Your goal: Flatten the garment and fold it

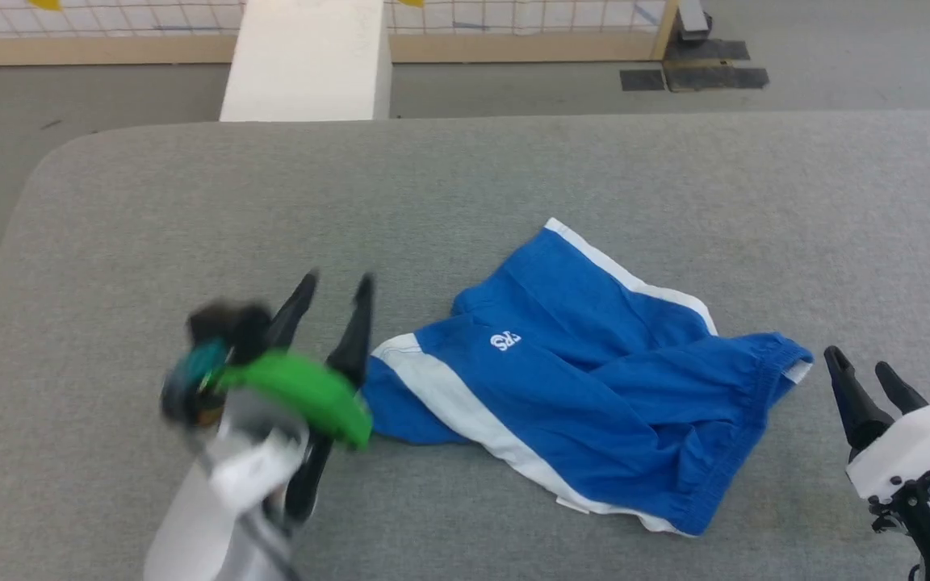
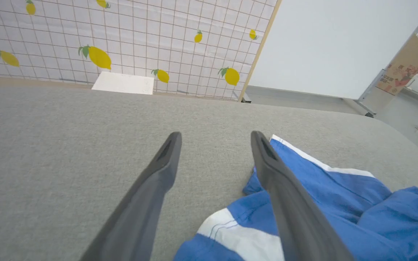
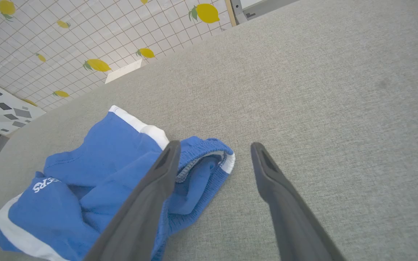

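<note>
I cannot make out the left wrist in the head view: it is a smear of motion blur, with a green band and dark housing below the left tool [image 1: 337, 282]. The right arm is cut off by the lower right corner, leaving the right tool [image 1: 859, 361] and a pale shell visible. The shorts [image 1: 594, 379] lie crumpled near the middle of the grey worktop [image 1: 150, 218], and folds hide part of the blue cloth. The waistband end is bunched towards the right tool. The white logo [image 1: 505, 341] is too small to read here.

In the left wrist view, one finger of the left tool [image 2: 215, 136] overlaps the shorts [image 2: 339, 195]. I cannot tell whether it touches the cloth. In the right wrist view, one finger of the right tool [image 3: 215, 145] covers part of the waistband [image 3: 209, 148].

The worktop is bare to the left, to the right and towards its far edge, which has a rounded corner at the far left. A white block [image 1: 307, 60] stands beyond that edge.

Both tools have their fingers spread apart and grip nothing. The left tool sits just beside the striped left corner of the shorts. The right tool is near the waistband end, apart from it.
</note>
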Tool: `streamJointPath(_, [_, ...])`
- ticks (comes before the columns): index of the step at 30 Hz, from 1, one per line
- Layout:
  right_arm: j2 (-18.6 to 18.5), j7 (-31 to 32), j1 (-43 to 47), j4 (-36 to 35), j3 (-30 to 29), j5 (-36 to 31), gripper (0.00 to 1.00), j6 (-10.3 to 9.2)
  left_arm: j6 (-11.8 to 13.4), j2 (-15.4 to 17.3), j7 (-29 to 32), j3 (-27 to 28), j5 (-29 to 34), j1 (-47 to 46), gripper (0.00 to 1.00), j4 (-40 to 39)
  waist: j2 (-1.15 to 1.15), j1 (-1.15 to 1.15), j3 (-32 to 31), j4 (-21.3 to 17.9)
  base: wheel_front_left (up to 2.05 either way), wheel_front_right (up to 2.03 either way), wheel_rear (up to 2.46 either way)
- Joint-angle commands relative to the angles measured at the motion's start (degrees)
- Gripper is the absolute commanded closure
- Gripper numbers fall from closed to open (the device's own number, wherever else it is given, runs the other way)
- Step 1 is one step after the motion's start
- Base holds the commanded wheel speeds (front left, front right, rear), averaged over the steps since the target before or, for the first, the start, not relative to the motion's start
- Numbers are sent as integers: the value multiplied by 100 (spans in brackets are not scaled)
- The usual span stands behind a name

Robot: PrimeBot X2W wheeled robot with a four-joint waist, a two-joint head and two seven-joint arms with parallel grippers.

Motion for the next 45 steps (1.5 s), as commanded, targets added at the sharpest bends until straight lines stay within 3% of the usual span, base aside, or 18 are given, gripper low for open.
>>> streamJointPath(1, [7, -6, -110, -39, 43, -33, 0, -8, -48, -50, 224, -86, -46, -366, 0, 93, 0, 0, 119, -144, 0, 0, 0])
streamJointPath(11, [7, -102, -344, 116, 251, -26, 0, -8, -146, -240, 3074, -1188, -77, -2451, 0, 1708, 0, 0, 593, -662, 0, 0, 0])
streamJointPath(14, [7, -163, -369, 167, 301, -1, 0, -8, -76, -197, 3851, -1466, 132, -2843, 0, 2183, 0, 0, 717, -782, 0, 0, 0])
streamJointPath(21, [7, -271, -378, 243, 373, 44, 0, -8, 317, 37, 4827, -1891, 667, -3144, 0, 2902, 0, 0, 819, -875, 0, 0, 0])
streamJointPath(24, [7, -291, -376, 247, 394, 45, 0, -8, 336, 27, 5125, -1959, 648, -3075, 0, 3067, 0, 0, 813, -828, 0, 0, 0])
streamJointPath(25, [7, -293, -378, 241, 405, 33, 0, -8, 313, 17, 5197, -1989, 634, -3050, 55, 3094, 0, 0, 812, -801, 0, 0, 0])
streamJointPath(26, [7, -296, -384, 236, 414, 31, 0, -8, 296, -4, 5213, -1976, 583, -3023, 86, 3098, 0, 0, 805, -775, 0, 0, 0])
streamJointPath(27, [7, -300, -396, 229, 429, 30, 0, -8, 270, -28, 5252, -1975, 529, -2989, 100, 3104, 0, 0, 796, -749, 0, 0, 0])
streamJointPath(33, [7, -305, -438, 220, 485, -37, 0, -8, 246, -155, 4901, -1741, 156, -2956, 100, 2878, 0, 0, 710, -557, 0, 0, 0])
streamJointPath(39, [7, -282, -374, 235, 494, -95, 0, -8, 510, -221, 4174, -994, -499, -2952, 100, 2512, 0, 0, 552, -283, 0, 0, 0])
streamJointPath(45, [7, -242, -300, 210, 472, -157, 0, -8, 758, 25, 3607, -227, -1012, -2530, 100, 2084, 0, 0, 367, 79, 0, 0, 0])
